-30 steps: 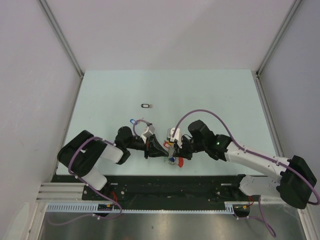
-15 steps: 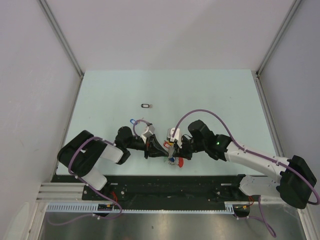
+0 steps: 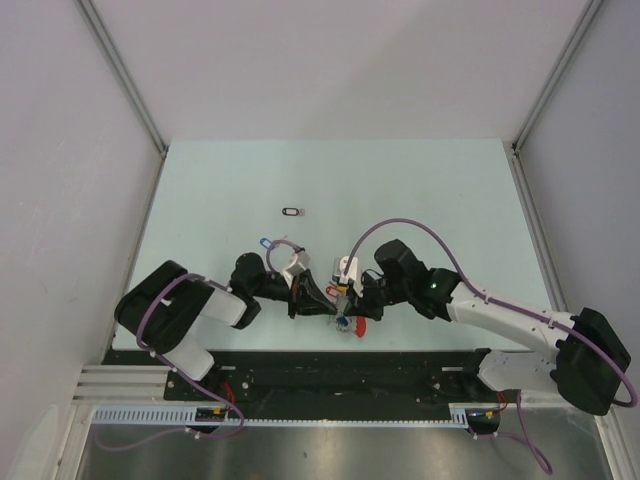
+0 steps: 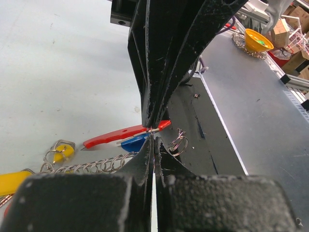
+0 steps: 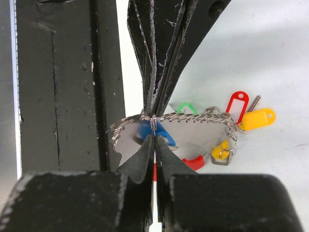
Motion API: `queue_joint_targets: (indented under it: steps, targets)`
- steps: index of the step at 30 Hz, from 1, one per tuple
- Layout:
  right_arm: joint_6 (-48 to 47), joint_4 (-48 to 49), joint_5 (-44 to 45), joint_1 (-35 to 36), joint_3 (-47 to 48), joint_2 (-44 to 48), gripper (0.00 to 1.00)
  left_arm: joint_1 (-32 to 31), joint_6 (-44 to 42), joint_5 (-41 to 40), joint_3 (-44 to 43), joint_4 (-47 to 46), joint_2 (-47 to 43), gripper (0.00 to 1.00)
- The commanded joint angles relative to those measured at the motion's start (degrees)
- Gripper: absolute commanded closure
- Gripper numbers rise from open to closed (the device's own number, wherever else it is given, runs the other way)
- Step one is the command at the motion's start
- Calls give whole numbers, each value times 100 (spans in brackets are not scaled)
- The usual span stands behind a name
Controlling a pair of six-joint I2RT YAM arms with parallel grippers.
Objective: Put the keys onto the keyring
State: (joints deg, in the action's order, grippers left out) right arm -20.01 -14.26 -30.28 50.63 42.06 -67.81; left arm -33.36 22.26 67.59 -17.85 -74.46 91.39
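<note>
The keyring lies at the table's near edge between both grippers. The left wrist view shows its red band, its coil of rings and yellow tags. The right wrist view shows the green, red and yellow tags. A blue tag lies under the pinched ring. My left gripper and right gripper meet tip to tip, both shut on the thin ring wire. A blue-tagged key and a black-tagged key lie apart on the table.
The black base rail runs right in front of the keyring, along the table's near edge. A loose small ring of the cluster hangs over that rail. White walls close in the pale green table on three sides.
</note>
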Motion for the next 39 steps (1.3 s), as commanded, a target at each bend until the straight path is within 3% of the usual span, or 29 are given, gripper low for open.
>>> queue_joint_targets:
  steps: [1,39]
  targets:
    - [-3,266,-224,-1,135,-57,100,-3,-46,96,-166,-2433,-16,100]
    - [375,635,-241,-124,505,-303,100,-56,24,79,-158,-2425,89,100]
